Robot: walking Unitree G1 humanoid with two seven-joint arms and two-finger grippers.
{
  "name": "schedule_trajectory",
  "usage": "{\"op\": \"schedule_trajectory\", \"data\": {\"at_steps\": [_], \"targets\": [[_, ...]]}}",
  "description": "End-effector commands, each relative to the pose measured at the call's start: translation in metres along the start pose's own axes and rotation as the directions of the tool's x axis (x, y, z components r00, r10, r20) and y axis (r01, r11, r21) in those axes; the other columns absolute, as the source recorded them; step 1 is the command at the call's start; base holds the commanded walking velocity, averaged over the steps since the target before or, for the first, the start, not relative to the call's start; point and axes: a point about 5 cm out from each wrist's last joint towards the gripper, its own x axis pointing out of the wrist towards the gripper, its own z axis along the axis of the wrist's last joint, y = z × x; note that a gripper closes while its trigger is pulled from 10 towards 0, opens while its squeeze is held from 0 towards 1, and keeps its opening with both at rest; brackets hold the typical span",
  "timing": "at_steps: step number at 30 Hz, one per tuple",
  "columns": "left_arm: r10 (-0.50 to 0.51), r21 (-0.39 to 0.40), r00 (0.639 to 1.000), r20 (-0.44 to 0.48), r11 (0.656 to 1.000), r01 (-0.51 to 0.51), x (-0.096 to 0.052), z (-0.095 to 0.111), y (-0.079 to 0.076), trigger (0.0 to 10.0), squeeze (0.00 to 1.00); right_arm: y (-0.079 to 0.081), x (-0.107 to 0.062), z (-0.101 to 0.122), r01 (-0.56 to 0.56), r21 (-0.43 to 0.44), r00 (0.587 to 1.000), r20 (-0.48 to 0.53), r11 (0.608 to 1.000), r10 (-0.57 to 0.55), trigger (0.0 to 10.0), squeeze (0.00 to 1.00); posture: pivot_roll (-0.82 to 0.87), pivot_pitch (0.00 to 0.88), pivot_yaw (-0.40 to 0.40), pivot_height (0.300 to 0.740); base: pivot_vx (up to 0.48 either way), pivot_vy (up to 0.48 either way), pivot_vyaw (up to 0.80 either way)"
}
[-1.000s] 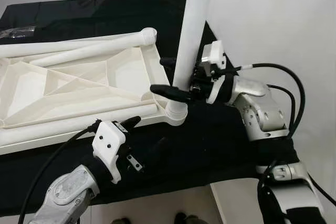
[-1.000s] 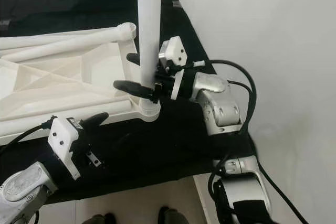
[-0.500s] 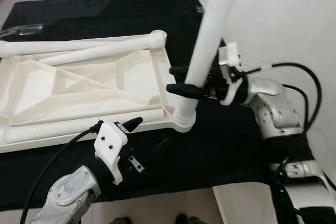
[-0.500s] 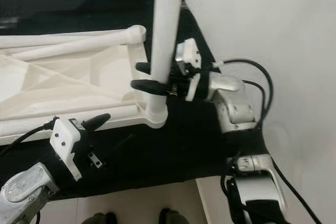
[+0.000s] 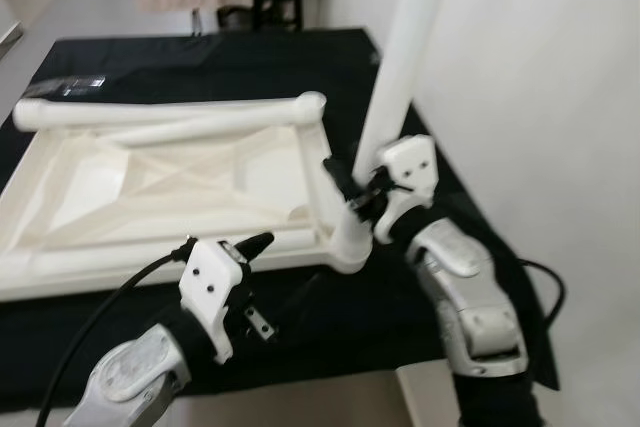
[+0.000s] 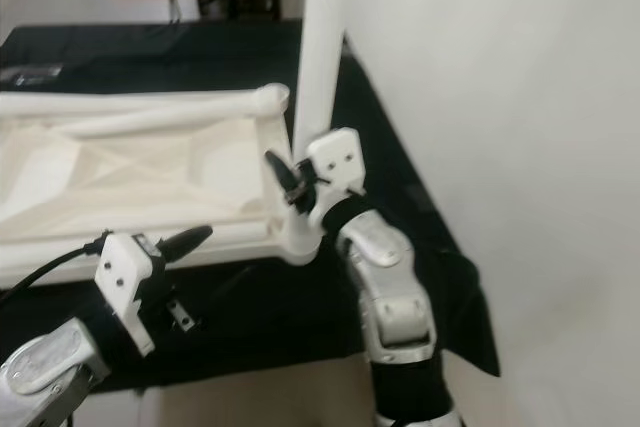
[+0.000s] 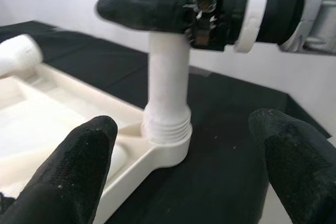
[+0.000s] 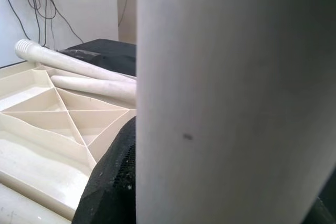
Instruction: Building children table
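Left wrist view: one upright leg (image 7: 167, 90) is held by the right gripper (image 5: 350, 190) in its tabletop (image 5: 150, 182) socket; left gripper (image 7: 178, 169) jaws wide, other legs (image 5: 170, 112) unfitted.

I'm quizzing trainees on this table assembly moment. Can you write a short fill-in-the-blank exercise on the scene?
1. The right claw is shut on the white tubular plastic leg that stands ____ in the tabletop's corner socket.
2. The upturned white ribbed plastic tabletop rests on a ____ cloth.
3. The left claw holds nothing; its fingers are ____.

Missing words: upright; black; open
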Motion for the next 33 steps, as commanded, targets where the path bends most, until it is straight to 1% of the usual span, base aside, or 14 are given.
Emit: {"op": "schedule_trajectory", "data": {"at_steps": [1,2,4,5,7,10,11,12,14,17,19,22,25,33], "targets": [[0.004,0.003,1.0,-0.01,1.0,-0.004,-0.003,-0.001,0.0,10.0,0.0,0.006,-0.005,-0.048,0.017,-0.017,0.965,-0.262,1.0,-0.021,0.0,0.0,0.07,0.231,-0.069,0.74,0.0,0.0,0.0],[0.004,0.005,1.0,-0.011,1.0,-0.004,-0.002,0.0,0.001,10.0,0.0,0.007,-0.004,-0.046,0.025,-0.006,0.966,-0.256,1.0,-0.026,10.0,0.0,0.07,0.231,-0.067,0.74,0.0,0.0,0.0],[0.004,0.005,1.0,-0.012,1.0,-0.004,-0.002,0.0,0.002,10.0,0.0,0.009,-0.004,-0.045,0.034,0.0,0.967,-0.252,0.999,-0.032,10.0,0.0,0.07,0.231,-0.067,0.74,0.0,0.0,0.0],[-0.004,0.004,1.0,-0.008,1.0,0.004,-0.001,0.0,0.002,10.0,0.0,0.01,-0.001,-0.037,-0.002,0.048,0.978,-0.209,0.999,0.012,10.0,1.0,0.07,0.228,-0.06,0.74,0.0,0.0,0.0],[-0.004,0.004,1.0,-0.008,1.0,0.004,-0.001,0.0,0.002,10.0,0.0,0.01,-0.001,-0.037,-0.002,0.048,0.978,-0.209,0.999,0.012,10.0,1.0,0.07,0.228,-0.06,0.74,0.0,0.0,0.0],[-0.017,-0.002,1.0,-0.003,1.0,0.017,0.002,0.0,0.0,10.0,0.0,0.006,0.006,-0.006,-0.208,0.09,0.978,-0.005,0.974,0.209,10.0,1.0,0.07,0.227,-0.063,0.74,0.0,0.0,0.0],[-0.017,-0.003,1.0,-0.003,1.0,0.017,0.002,0.0,-0.001,10.0,0.0,0.003,0.006,0.0,-0.261,0.091,0.965,0.026,0.961,0.26,10.0,0.7,0.07,0.225,-0.064,0.74,0.0,0.0,0.0],[-0.016,-0.003,1.0,-0.003,1.0,0.016,0.003,0.0,-0.001,10.0,0.0,0.001,0.005,0.005,-0.33,0.078,0.944,0.052,0.941,0.326,10.0,0.0,0.08,0.225,-0.066,0.74,0.0,0.0,0.0],[-0.015,-0.003,1.0,-0.003,1.0,0.015,0.002,0.0,-0.001,10.0,0.0,-0.002,0.003,0.009,-0.38,0.055,0.924,0.069,0.923,0.376,10.0,0.0,0.08,0.225,-0.067,0.74,0.0,0.0,0.0],[-0.007,0.001,1.0,-0.001,1.0,0.007,0.002,0.0,-0.001,10.0,0.0,-0.021,-0.003,0.021,-0.538,-0.058,0.838,0.073,0.841,0.541,10.0,0.0,0.09,0.223,-0.077,0.74,0.0,0.0,0.0],[-0.006,0.002,1.0,-0.001,1.0,0.006,0.002,0.0,0.0,10.0,0.0,-0.024,-0.004,0.023,-0.559,-0.078,0.823,0.065,0.825,0.564,10.0,0.0,0.09,0.223,-0.077,0.74,0.0,0.0,0.0],[-0.001,0.002,1.0,-0.002,1.0,0.001,0.001,0.0,-0.001,10.0,0.0,-0.042,-0.007,0.028,-0.659,-0.106,0.747,0.026,0.745,0.664,10.0,0.0,0.1,0.222,-0.088,0.74,0.0,0.0,0.0],[0.004,0.006,1.0,-0.001,1.0,-0.004,0.001,0.0,-0.001,10.0,0.0,-0.053,-0.01,0.031,-0.709,-0.13,0.7,-0.006,0.693,0.714,10.0,0.0,0.1,0.222,-0.089,0.74,0.0,0.0,0.0],[0.006,0.008,1.0,0.001,1.0,-0.006,0.002,0.0,0.0,10.0,0.0,-0.072,-0.007,0.037,-0.729,-0.115,0.678,0.013,0.675,0.735,10.0,0.0,0.11,0.214,-0.088,0.74,0.0,0.0,0.0]]}}
